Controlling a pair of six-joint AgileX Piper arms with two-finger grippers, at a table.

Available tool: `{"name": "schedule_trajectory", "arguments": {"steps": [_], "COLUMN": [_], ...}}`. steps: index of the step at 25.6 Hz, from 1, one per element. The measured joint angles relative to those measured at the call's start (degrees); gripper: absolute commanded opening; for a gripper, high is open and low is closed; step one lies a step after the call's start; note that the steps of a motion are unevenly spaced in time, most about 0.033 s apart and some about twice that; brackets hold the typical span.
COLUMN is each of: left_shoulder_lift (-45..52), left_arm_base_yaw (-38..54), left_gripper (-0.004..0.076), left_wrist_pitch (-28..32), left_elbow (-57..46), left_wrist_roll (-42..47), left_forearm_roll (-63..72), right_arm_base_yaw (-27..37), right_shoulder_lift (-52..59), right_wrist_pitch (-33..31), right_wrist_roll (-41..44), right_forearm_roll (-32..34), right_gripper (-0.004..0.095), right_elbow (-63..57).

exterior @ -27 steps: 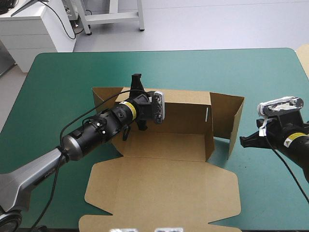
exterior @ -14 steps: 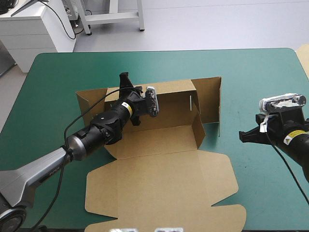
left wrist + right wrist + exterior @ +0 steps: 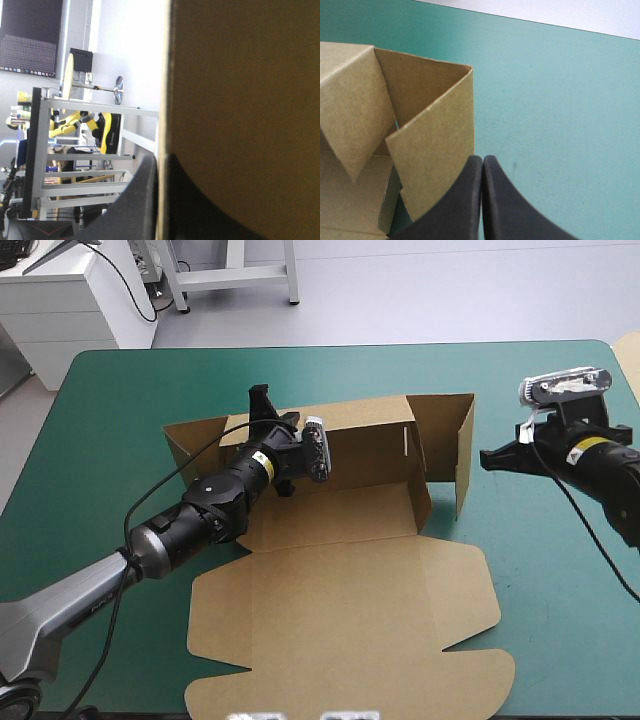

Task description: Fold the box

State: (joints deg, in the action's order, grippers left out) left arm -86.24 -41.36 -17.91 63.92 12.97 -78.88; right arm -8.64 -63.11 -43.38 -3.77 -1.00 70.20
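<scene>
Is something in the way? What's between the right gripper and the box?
Nothing: the high view shows only a thin strip of bare teal-green cover between the right gripper and the box.

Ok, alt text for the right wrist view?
Shut black fingers hover close beside a raised corner flap of the brown box, holding nothing. Teal-green table lies ahead.
</scene>
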Motion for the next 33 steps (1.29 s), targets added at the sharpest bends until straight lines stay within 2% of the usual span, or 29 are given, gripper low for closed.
{"name": "schedule_trajectory", "arguments": {"steps": [12,21,33], "left_shoulder_lift": [1.45,1.80,1.80], "left_arm_base_yaw": [-1.63,-6.12,-6.82], "left_gripper": [-0.0008,-0.0008,-0.0008], "left_wrist_pitch": [0.90,-4.75,-6.25], "left_elbow": [-5.44,-6.02,-6.02], "left_wrist_roll": [3.05,4.58,7.10], "left_forearm_roll": [-5.96,-7.02,-6.76], "right_arm_base_yaw": [0.00,0.00,0.00], "right_shoulder_lift": [-15.05,-24.32,-34.87], "right_wrist_pitch": [-2.64,-8.52,-13.23], "right_wrist_roll": [-0.20,-0.40,-0.44], "right_forearm_roll": [-2.64,-6.60,-10.89], "right_gripper": [-0.0021,-0.0021,-0.0021], "right_elbow": [13.56,22.74,24.84]}}
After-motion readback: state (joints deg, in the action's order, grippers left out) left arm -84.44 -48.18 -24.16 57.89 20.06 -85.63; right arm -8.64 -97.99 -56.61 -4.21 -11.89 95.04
